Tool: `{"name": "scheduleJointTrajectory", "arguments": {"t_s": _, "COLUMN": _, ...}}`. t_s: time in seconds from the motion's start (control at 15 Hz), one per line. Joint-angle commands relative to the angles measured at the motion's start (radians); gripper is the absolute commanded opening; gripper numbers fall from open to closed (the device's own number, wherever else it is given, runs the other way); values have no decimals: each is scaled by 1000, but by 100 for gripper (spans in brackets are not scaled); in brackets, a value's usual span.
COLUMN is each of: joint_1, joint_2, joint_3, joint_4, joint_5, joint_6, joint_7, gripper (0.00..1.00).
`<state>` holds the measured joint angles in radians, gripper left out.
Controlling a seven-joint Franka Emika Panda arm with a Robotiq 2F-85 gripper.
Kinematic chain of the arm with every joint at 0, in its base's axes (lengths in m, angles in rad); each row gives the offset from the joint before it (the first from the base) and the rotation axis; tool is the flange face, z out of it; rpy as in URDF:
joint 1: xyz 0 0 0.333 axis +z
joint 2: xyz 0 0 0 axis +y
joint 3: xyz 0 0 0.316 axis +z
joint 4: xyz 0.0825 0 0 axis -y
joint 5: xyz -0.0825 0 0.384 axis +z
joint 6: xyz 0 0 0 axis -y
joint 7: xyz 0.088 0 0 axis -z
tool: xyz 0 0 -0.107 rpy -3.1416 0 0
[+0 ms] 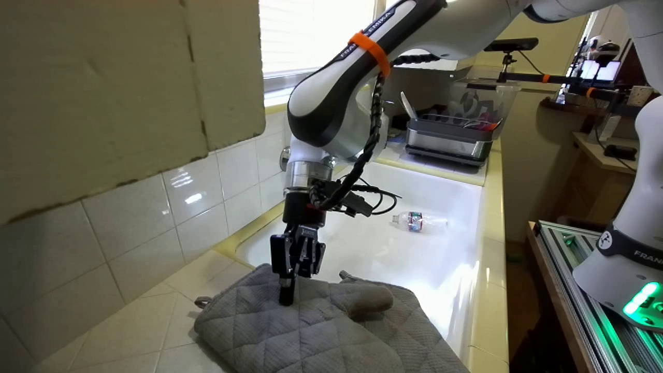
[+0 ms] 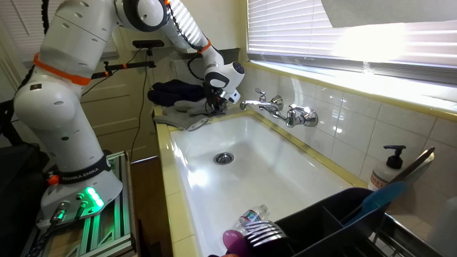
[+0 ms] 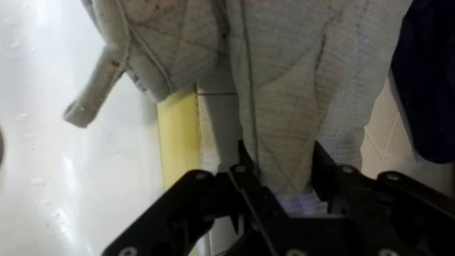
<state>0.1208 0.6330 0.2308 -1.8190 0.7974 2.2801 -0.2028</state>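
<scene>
Countertop [image 1: 132, 324] tiled beneath grey mitts [image 1: 311, 326]; white sink [image 2: 257, 182] alongside; blinds [image 2: 296, 32] bright.

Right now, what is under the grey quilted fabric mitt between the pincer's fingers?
The quilted mitt overlaps a second grey fabric mitt and pale counter tiles; whatever its body covers is hidden.

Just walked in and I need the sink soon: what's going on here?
A robot arm has its hand at a gray oven mitt lying on the tiled counter beside the sink. A ridge of the mitt sits between its fingers, though I can't tell whether they are clamped on it. A second gray mitt lies alongside, reaching over the sink's edge, and a clear plastic bottle lies in the sink.
</scene>
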Motion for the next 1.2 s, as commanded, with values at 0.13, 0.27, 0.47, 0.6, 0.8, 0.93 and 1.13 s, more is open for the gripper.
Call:
{"name": "scheduleJointTrajectory", "arguments": {"t_s": 0.13, "joint_1": -44, "joint_2": 4, "joint_3": 32, "joint_4": 21, "joint_5": 65, "joint_6": -24, "joint_7": -36, "gripper": 0}}
{"name": "scheduleJointTrajectory", "arguments": {"t_s": 0.27, "joint_1": -63, "joint_2": -15, "joint_3": 42, "joint_4": 14, "joint_5": 89, "joint_6": -47, "joint_7": -75, "gripper": 4}}
{"name": "scheduleJointTrajectory", "arguments": {"t_s": 0.47, "joint_1": -85, "joint_2": -53, "joint_3": 51, "joint_4": -7, "joint_5": 127, "joint_6": -61, "joint_7": -146, "gripper": 3}}
{"name": "scheduleJointTrajectory", "arguments": {"t_s": 0.6, "joint_1": -93, "joint_2": -79, "joint_3": 51, "joint_4": -19, "joint_5": 152, "joint_6": -79, "joint_7": -193, "gripper": 4}}
{"name": "scheduleJointTrajectory", "arguments": {"t_s": 0.8, "joint_1": -92, "joint_2": -114, "joint_3": 44, "joint_4": -35, "joint_5": 177, "joint_6": -117, "joint_7": -243, "gripper": 4}}
{"name": "scheduleJointTrajectory", "arguments": {"t_s": 0.93, "joint_1": -80, "joint_2": -151, "joint_3": 33, "joint_4": -58, "joint_5": 166, "joint_6": -119, "joint_7": -267, "gripper": 4}}
{"name": "scheduleJointTrajectory", "arguments": {"t_s": 1.13, "joint_1": -69, "joint_2": -228, "joint_3": 23, "joint_4": -111, "joint_5": 150, "joint_6": -99, "joint_7": -300, "gripper": 4}}
